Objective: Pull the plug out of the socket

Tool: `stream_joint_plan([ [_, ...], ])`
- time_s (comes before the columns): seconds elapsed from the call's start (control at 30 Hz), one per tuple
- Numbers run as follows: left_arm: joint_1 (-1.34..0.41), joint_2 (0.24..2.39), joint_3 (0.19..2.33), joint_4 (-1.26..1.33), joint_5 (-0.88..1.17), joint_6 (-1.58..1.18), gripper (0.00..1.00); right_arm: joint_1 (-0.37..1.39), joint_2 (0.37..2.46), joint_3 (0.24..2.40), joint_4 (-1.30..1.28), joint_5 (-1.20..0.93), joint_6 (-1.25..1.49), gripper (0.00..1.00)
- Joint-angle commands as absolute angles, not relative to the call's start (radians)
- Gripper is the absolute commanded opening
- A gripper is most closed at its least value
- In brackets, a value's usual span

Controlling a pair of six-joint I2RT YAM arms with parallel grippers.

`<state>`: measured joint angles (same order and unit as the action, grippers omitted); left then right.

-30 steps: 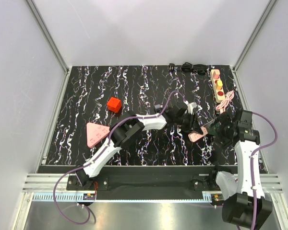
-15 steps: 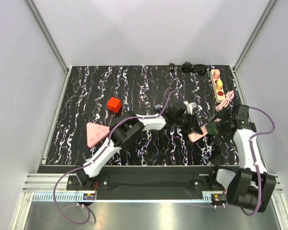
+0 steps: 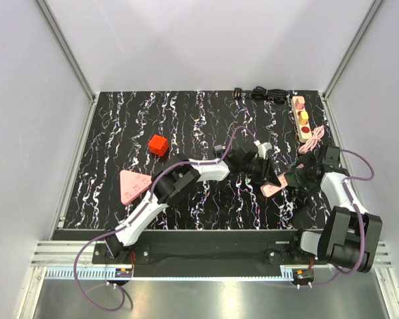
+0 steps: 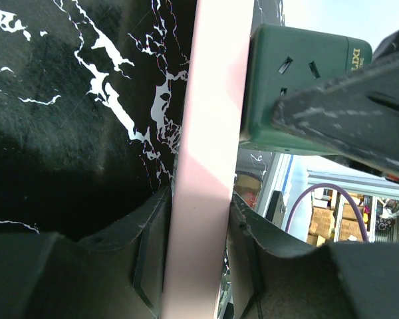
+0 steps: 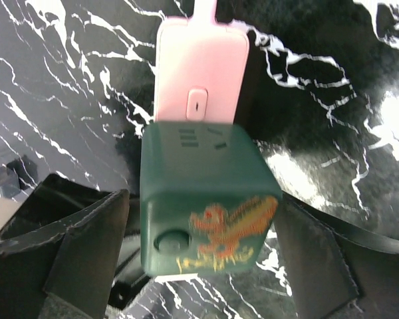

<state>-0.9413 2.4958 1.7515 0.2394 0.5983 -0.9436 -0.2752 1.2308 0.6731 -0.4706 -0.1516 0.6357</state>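
The beige socket strip (image 3: pixel 300 118) with red and yellow round outlets lies at the far right edge, away from both grippers. My left gripper (image 3: pixel 268 178) (image 4: pixel 196 219) is shut on a flat pink bar (image 4: pixel 209 133) (image 3: pixel 274 190) (image 5: pixel 198 73), holding it socket face up. A dark green cube plug (image 5: pixel 209 199) (image 4: pixel 299 86) (image 3: pixel 293 178) sits on the pink bar's face. My right gripper (image 3: pixel 300 177) (image 5: pixel 203 199) is open, with one finger on each side of the green cube. The right finger looks close to or touching the cube; the left one shows a small gap.
A coiled pink cable (image 3: pixel 312 141) runs from the pink bar toward the beige strip. A black cable (image 3: pixel 263 94) lies at the back edge. A red cube (image 3: pixel 158 145) and a pink triangle (image 3: pixel 132 186) lie on the left of the black marbled mat (image 3: pixel 199 119).
My right arm has folded, bringing its wrist down until the fingers straddle the green cube. The left arm and the pink bar have stayed put.
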Motion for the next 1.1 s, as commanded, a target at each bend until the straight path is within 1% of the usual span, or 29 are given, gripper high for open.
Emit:
stream_joint_plan([
  [0.0, -0.917, 2.551, 1.686, -0.003, 0.492, -0.93, 0.0, -0.278, 1.249, 0.673, -0.388, -0.146, 0.629, 0.92],
  [0.1, -0.917, 2.549, 1.683, -0.003, 0.495, -0.93, 0.0, -0.279, 1.266, 0.67, -0.368, -0.147, 0.626, 0.9],
  [0.2, -0.917, 2.549, 1.683, -0.002, 0.497, -0.931, 0.0, -0.279, 1.29, 0.664, -0.35, -0.156, 0.629, 0.84],
  [0.33, -0.917, 2.543, 1.674, 0.02, 0.497, -0.93, 0.01, -0.279, 1.295, 0.652, -0.339, -0.155, 0.629, 0.71],
  [0.37, -0.92, 2.534, 1.667, 0.024, 0.499, -0.917, 0.03, -0.279, 1.293, 0.65, -0.339, -0.146, 0.626, 0.61],
  [0.4, -0.922, 2.528, 1.658, 0.034, 0.499, -0.913, 0.07, -0.279, 1.289, 0.649, -0.342, -0.143, 0.623, 0.56],
  [0.43, -0.922, 2.52, 1.648, 0.05, 0.506, -0.913, 0.1, -0.279, 1.284, 0.644, -0.342, -0.141, 0.617, 0.49],
  [0.47, -0.922, 2.513, 1.613, 0.113, 0.514, -0.914, 0.13, -0.279, 1.278, 0.641, -0.342, -0.137, 0.617, 0.3],
  [0.5, -0.922, 2.491, 1.589, 0.153, 0.521, -0.92, 0.17, -0.279, 1.267, 0.637, -0.341, -0.135, 0.617, 0.23],
  [0.53, -0.92, 2.481, 1.565, 0.193, 0.535, -0.925, 0.28, -0.279, 1.261, 0.629, -0.342, -0.135, 0.617, 0.15],
  [0.57, -0.919, 2.47, 1.522, 0.263, 0.544, -0.93, 0.32, -0.279, 1.255, 0.627, -0.348, -0.135, 0.615, 0.1],
  [0.6, -0.919, 2.453, 1.505, 0.294, 0.549, -0.933, 0.37, -0.279, 1.25, 0.624, -0.353, -0.14, 0.612, 0.0],
  [0.63, -0.919, 2.445, 1.491, 0.319, 0.555, -0.933, 0.42, -0.279, 1.243, 0.626, -0.363, -0.141, 0.614, 0.0],
  [0.67, -0.919, 2.438, 1.474, 0.354, 0.567, -0.931, 0.5, -0.279, 1.238, 0.626, -0.38, -0.15, 0.615, 0.0],
  [0.77, -0.92, 2.444, 1.497, 0.395, 0.615, -0.937, 0.62, -0.279, 1.213, 0.617, -0.405, -0.178, 0.621, 0.0],
  [0.83, -0.92, 2.448, 1.514, 0.413, 0.617, -0.948, 0.64, -0.279, 1.187, 0.606, -0.417, -0.195, 0.626, 0.0],
  [0.9, -0.92, 2.463, 1.528, 0.416, 0.612, -0.953, 0.62, -0.279, 1.172, 0.6, -0.419, -0.204, 0.629, 0.0],
  [0.97, -0.919, 2.489, 1.558, 0.397, 0.618, -0.96, 0.58, -0.279, 1.158, 0.595, -0.425, -0.21, 0.627, 0.0],
  [1.07, -0.919, 2.509, 1.583, 0.38, 0.62, -0.969, 0.34, -0.279, 1.158, 0.598, -0.43, -0.218, 0.627, 0.0],
])
